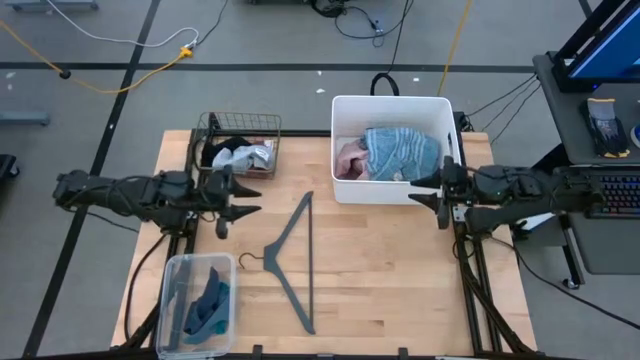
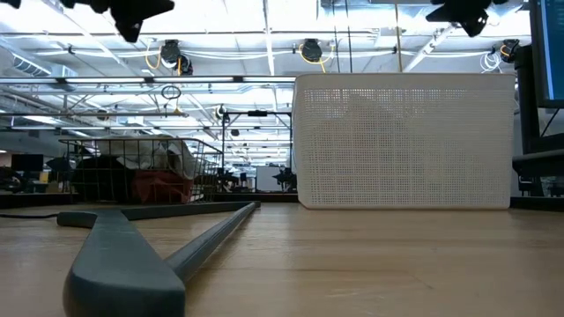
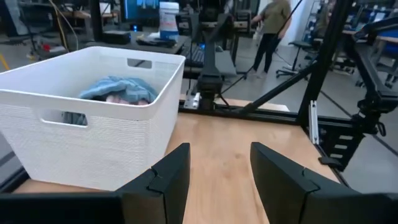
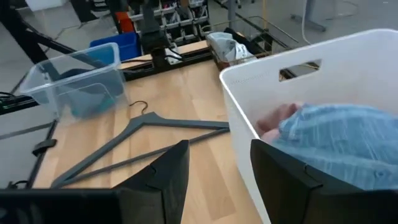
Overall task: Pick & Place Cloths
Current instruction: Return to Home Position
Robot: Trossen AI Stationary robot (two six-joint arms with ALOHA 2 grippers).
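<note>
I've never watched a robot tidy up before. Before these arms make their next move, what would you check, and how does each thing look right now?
1. Left gripper empty: ok, open with nothing between its fingers.
2. Right gripper empty: ok, open.
3. Striped shirt fully inside the white bin: ok.
4. No stray laundry on the table: ok, only the hanger lies there.
5. Both grippers raised well above the table: ok in the low view.
6. Clothes in the wire basket sit below its rim: cannot tell.
</note>
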